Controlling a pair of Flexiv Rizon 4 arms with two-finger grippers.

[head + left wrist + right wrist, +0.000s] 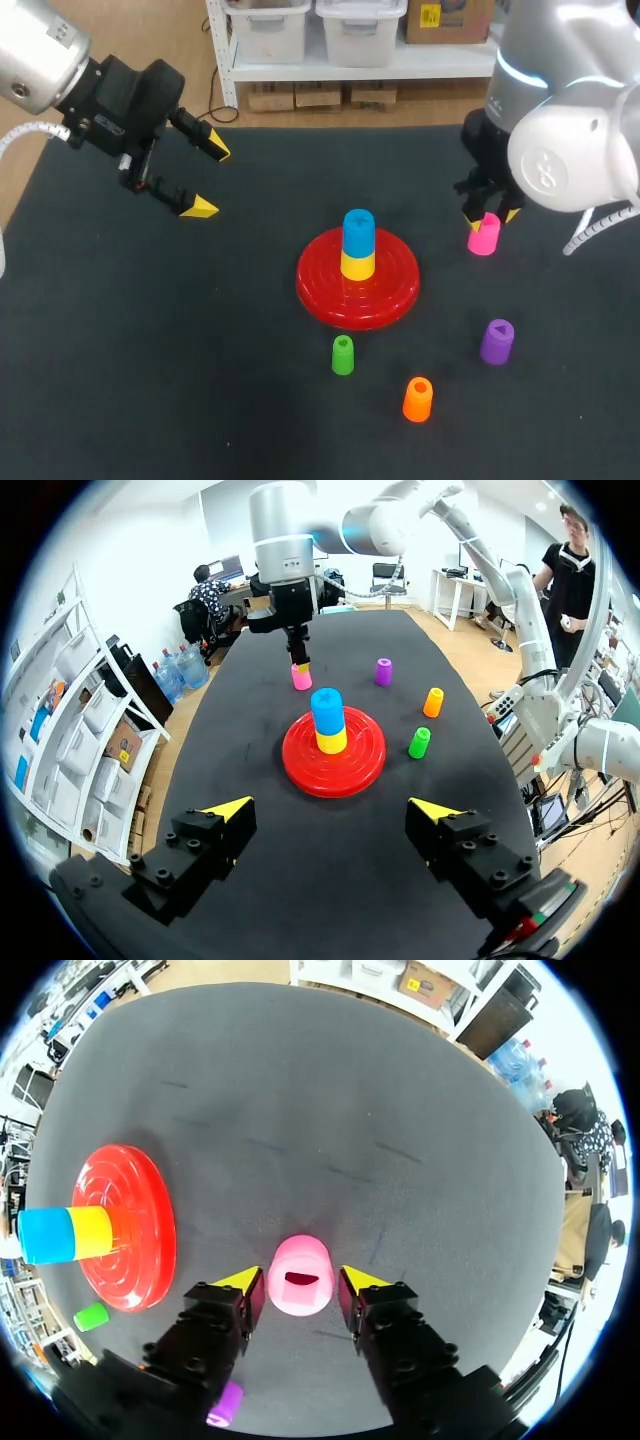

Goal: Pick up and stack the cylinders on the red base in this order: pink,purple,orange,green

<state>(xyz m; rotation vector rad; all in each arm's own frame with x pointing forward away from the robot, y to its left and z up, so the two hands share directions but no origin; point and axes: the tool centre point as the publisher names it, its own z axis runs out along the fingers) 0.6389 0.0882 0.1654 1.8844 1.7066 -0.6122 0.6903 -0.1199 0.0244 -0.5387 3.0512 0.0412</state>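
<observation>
The right arm's jaws straddle the pink cylinder [300,1298], standing on the counter [150,350] to the right of the red base [395,290], likely because pink stacks first; whether they pinch it cannot be told. The left arm's jaws hang spread wide, well clear.

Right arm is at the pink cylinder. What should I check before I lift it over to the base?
1. Pink cylinder sits inside the right gripper: ok.
2. Grip firm on it: cannot tell.
3. Blue cylinder, on the yellow cylinder on the red base, has nothing on top: ok.
4. Left gripper open and well away from the base: ok.
5. Purple cylinder, orange cylinder and green cylinder stand off the line from pink to base: ok.
</observation>
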